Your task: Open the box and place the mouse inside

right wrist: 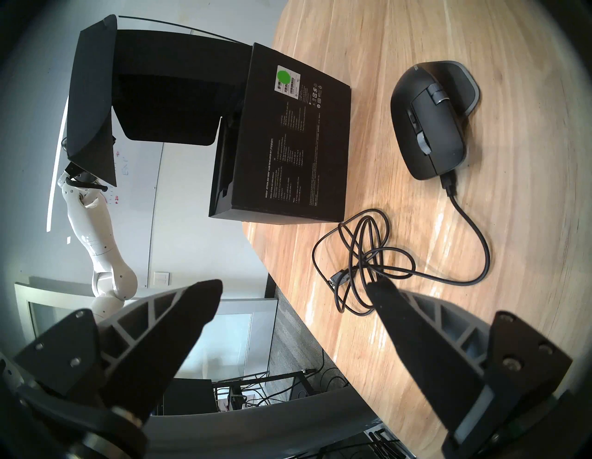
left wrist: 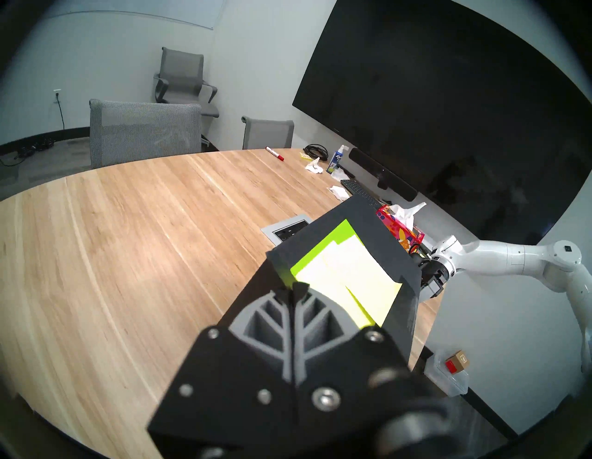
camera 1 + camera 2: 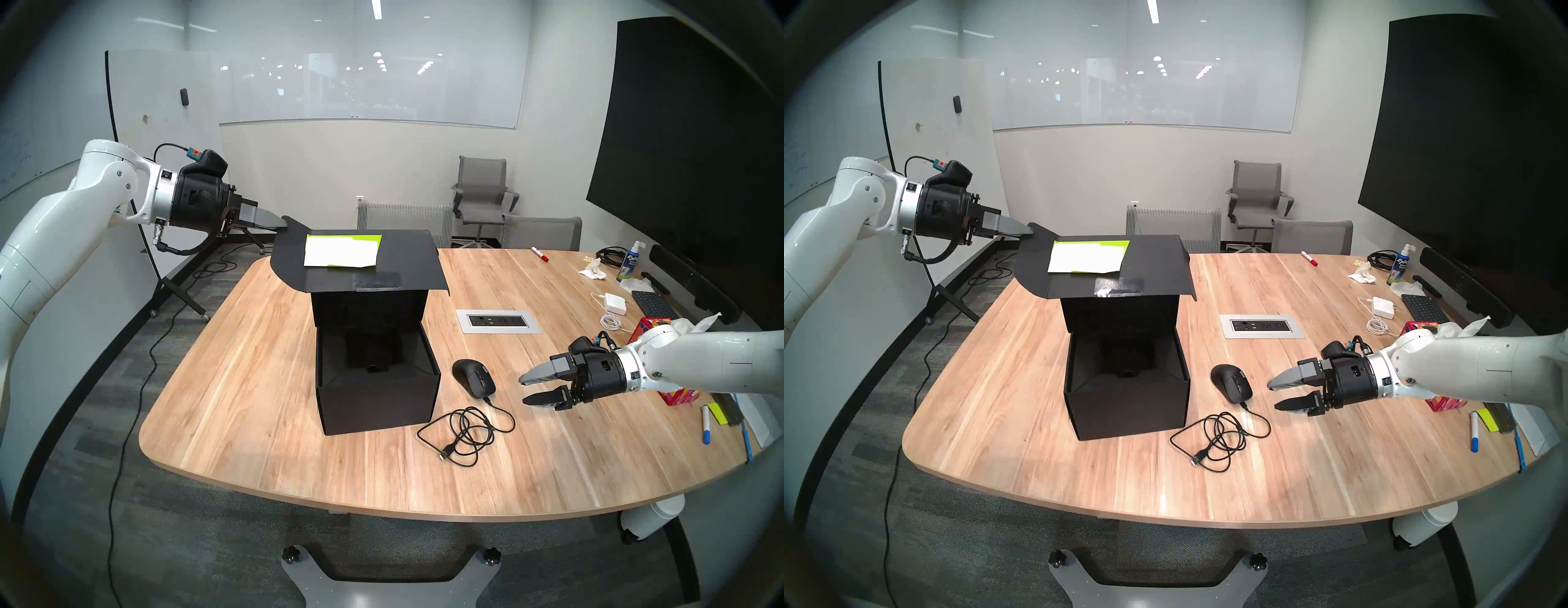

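Left hand (image 3: 283,222) pinched shut on the corner tab of the flap lid (image 3: 360,263), I hold the matte black cardboard box (image 3: 375,384) open on the pale wooden desk (image 3: 237,382); yellow-green sticky notes (image 3: 341,251) ride on the raised flap. Right hand (image 3: 526,388), to the right of the box, hangs over the desk with its jaws wide apart and nothing between them.

Just beside the box's right wall lies the black wired computer mouse (image 3: 473,377), its thin black cable (image 3: 466,429) looping in a loose coil toward the box's near right corner and ending in a USB plug. The mouse sits between the box and my right hand.

I judge the mouse light and rigid, its smooth rounded shell likely slippery, so I would take it across the waist, one finger on each flank. The soft cable will trail and could snag on the box's rim or drag over its right wall.

Room is good: bare desk separates my right hand from the mouse, and the black foam-lined cavity (image 3: 373,361) stands open from above. The lid overhangs the box's far side and spreads out past the left wall, and its right wing juts out beyond the far right corner; the desk's near edge is well apart from the coil.
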Robot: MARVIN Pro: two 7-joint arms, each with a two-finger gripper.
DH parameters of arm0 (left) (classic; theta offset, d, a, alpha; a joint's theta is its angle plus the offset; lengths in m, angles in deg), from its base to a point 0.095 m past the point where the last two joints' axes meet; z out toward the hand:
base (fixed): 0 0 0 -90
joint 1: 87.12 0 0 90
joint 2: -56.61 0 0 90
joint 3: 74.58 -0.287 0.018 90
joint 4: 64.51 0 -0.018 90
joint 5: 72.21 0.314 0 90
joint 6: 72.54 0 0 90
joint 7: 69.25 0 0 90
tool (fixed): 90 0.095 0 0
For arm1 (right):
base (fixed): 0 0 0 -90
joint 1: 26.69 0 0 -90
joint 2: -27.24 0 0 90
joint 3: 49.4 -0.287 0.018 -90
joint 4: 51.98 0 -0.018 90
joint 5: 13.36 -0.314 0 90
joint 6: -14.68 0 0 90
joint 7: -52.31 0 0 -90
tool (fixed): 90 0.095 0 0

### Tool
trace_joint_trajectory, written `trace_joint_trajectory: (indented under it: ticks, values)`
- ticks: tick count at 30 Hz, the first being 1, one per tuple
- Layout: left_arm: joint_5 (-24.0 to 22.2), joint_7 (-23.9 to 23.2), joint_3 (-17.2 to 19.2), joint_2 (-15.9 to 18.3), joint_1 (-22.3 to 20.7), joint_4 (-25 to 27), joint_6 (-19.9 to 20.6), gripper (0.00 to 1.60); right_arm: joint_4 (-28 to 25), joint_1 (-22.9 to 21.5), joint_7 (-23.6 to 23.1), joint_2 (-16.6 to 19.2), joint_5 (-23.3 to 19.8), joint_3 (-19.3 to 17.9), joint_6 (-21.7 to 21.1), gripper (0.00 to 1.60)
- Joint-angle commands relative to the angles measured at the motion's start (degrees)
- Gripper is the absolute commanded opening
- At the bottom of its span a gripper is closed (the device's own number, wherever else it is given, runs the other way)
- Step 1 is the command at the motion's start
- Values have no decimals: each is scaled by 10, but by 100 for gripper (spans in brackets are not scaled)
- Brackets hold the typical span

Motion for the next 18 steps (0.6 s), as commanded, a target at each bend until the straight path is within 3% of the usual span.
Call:
trace_joint_trajectory:
  ticks: [1,12,18]
  values:
    - [-20,15,8,-23,-51,-15,-2,0,1,-7,-3,0,-1,-5,-1,160]
    - [-41,57,-23,-36,-82,-34,-2,0,1,-7,-3,0,-1,-5,-1,160]
    - [-53,84,-64,-36,-102,-31,-2,0,1,-7,-3,0,-1,-5,-1,160]
